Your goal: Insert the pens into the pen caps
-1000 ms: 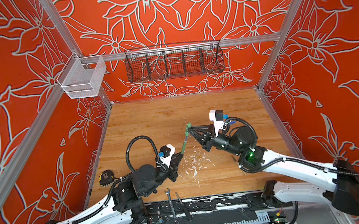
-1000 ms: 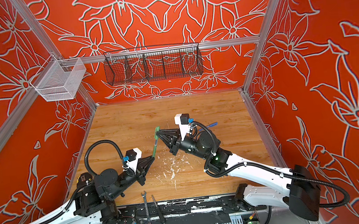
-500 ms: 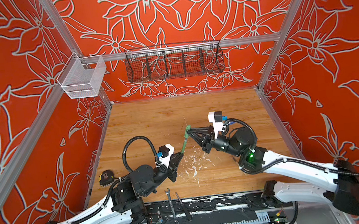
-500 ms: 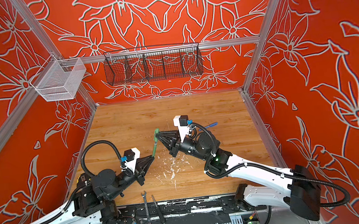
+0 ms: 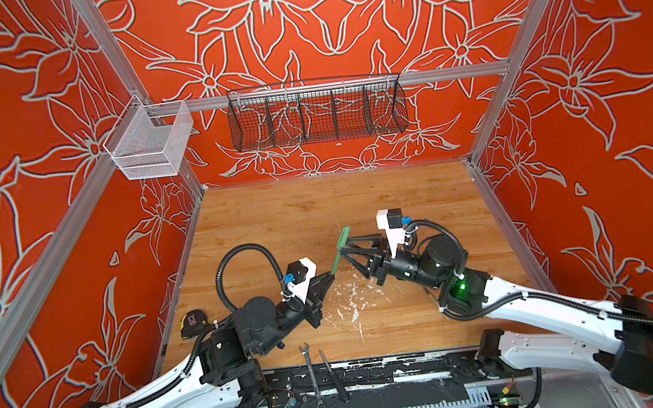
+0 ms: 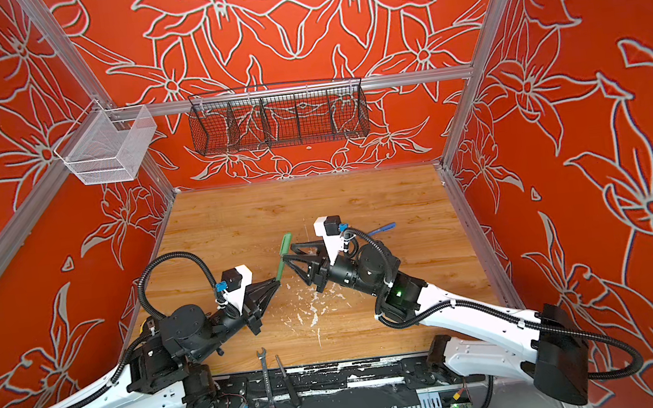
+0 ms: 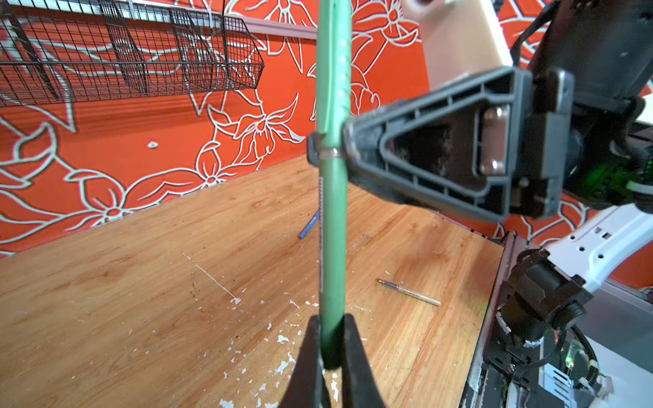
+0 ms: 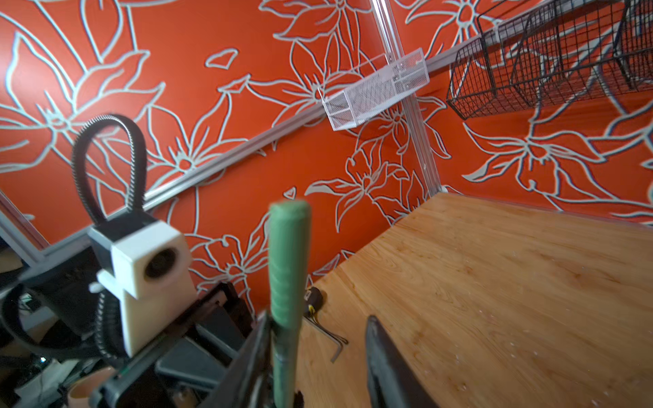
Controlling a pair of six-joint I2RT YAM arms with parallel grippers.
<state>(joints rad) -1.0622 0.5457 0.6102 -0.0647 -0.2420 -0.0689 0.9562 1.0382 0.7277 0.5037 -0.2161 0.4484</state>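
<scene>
The left gripper (image 7: 332, 339) is clamping the green pen (image 7: 332, 247) by its bottom end, holding it upright above the surface (image 7: 141, 300). The right gripper (image 8: 318, 328) is standing open beside the green pen cap (image 7: 334, 70), which looks seated, so it is likely releasing.

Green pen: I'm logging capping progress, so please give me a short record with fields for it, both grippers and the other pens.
green pen: held in the air above the table
green cap: on the pen's upper end
left gripper: shut on the pen's lower end
right gripper: open, touching the pen on one side only, near the cap's rim
blue pen: lying on the table behind the right arm
tan pen: lying on the table, tip bare
</scene>
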